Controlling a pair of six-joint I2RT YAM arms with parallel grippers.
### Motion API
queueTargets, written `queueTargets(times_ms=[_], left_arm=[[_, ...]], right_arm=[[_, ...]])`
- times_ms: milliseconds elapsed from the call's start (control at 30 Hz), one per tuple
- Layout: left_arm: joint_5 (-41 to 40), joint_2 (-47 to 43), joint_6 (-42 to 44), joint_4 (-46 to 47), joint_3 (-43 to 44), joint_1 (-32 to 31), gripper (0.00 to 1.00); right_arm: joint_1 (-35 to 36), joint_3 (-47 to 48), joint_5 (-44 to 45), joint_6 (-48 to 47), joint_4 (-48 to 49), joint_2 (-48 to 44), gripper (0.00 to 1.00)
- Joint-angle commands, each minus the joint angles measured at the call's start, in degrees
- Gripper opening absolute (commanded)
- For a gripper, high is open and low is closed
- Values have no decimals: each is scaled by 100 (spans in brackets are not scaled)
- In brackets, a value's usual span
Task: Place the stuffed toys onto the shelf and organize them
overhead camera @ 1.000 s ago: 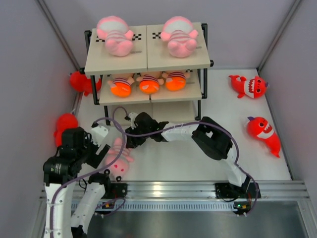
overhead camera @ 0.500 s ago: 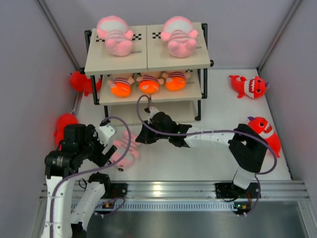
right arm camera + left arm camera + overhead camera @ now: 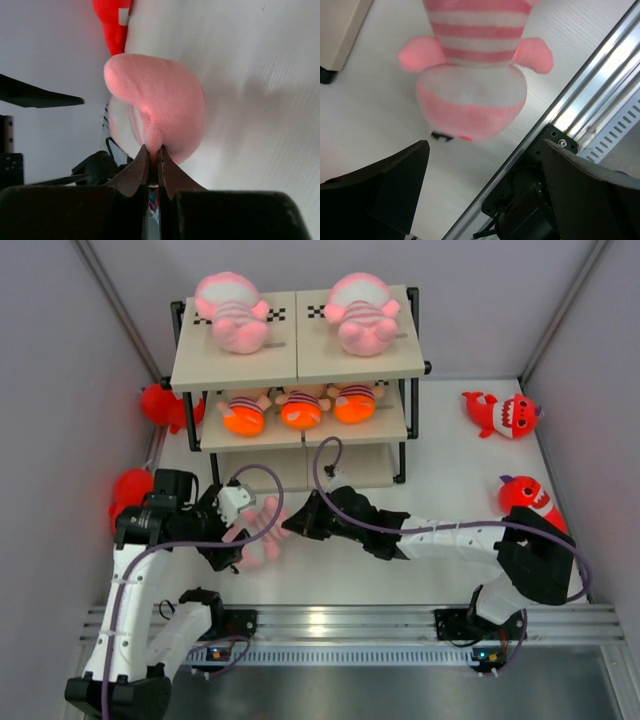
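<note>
Lowered and swung inward since the earlier frame, the left arm crooks over the table (image 3: 440, 465), its end effector (image 3: 484, 145) gaping wide and holding nothing, facing the pink striped toy (image 3: 262, 532). That toy sits just before the shelf (image 3: 300, 355). The right arm stretches low, nearly straight, leftward, its end effector (image 3: 154, 150) pinching the toy's plush.

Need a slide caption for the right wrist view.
Right pincer pinching a fold of the pink toy, a red toy beyond it.
</note>
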Motion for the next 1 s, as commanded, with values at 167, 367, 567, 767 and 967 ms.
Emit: queueTargets(times_ms=[167,367,567,767,967], left_arm=[[592,154,150,577,-463,16,98],[264,145,26,1097,-578,16,98],[-227,145,-9,1641,-964,16,98],[53,276,0,1624,-956,16,9],[379,-126,393,1589,-851,16,0]], right_arm=[[175,262,559,288,504,-611,0],[360,316,497,427,757,-549,0],[439,316,471,463,829,-593,0],[465,289,357,472,908,-611,0],[430,710,-285,-1124,50,-733,45]])
